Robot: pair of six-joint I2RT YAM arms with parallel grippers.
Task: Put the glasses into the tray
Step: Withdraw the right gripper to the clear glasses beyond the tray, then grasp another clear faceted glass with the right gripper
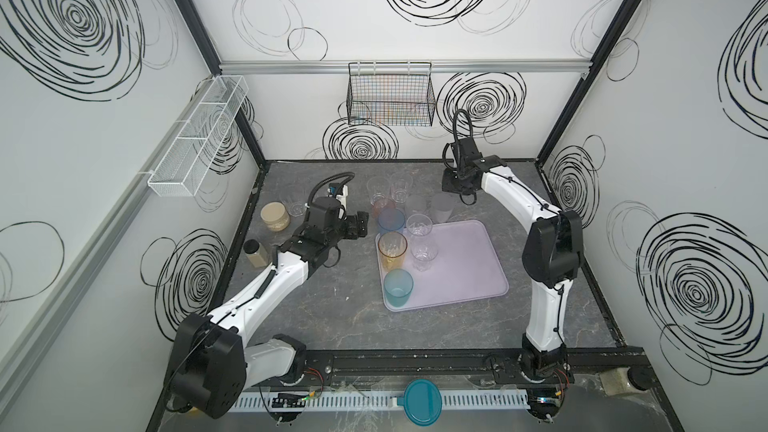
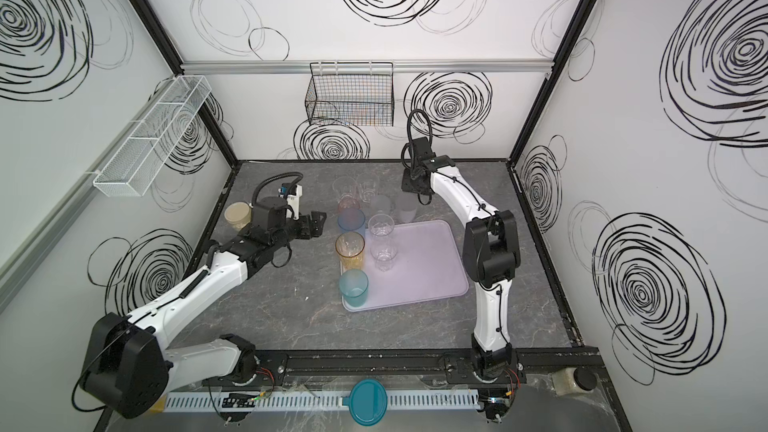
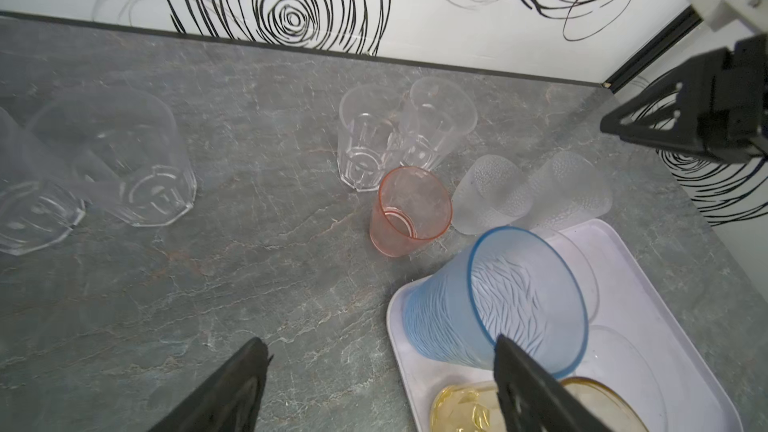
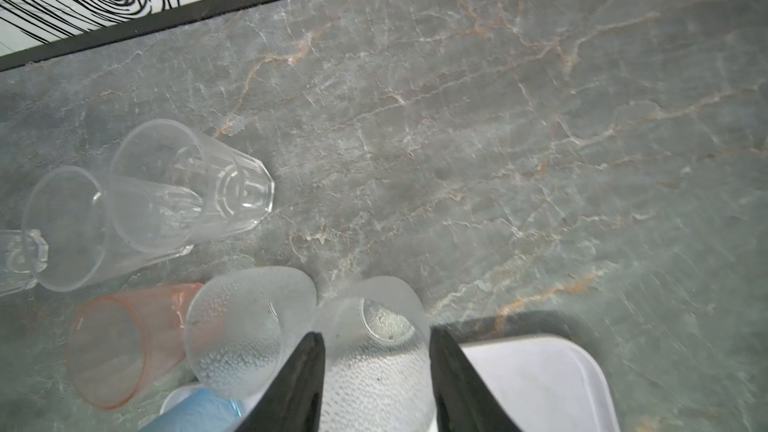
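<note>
The pale lilac tray (image 1: 469, 272) (image 3: 631, 280) (image 4: 536, 376) lies mid-table. In it stand several glasses: blue (image 1: 390, 220) (image 3: 523, 297) at its far left corner, amber (image 1: 392, 249), teal (image 1: 398, 288) and two clear ones (image 1: 420, 226). Behind the tray, on the table, stand a pink glass (image 1: 383, 205) (image 3: 409, 209), two clear ones (image 1: 378, 189) and two frosted ones (image 1: 415, 203). My right gripper (image 1: 455, 193) (image 4: 376, 347) is open, with its fingers still above the right-hand frosted glass (image 1: 442, 207) (image 4: 370, 351). My left gripper (image 1: 359, 226) (image 3: 380, 361) hangs open and empty just left of the blue glass.
Two more clear glasses (image 1: 296, 206) (image 3: 124, 168) stand at the far left beside a beige-filled jar (image 1: 274, 216); a second jar (image 1: 255, 252) is nearer. Wire baskets (image 1: 390, 97) hang on the walls. A round teal lid (image 1: 424, 401) lies at the front edge.
</note>
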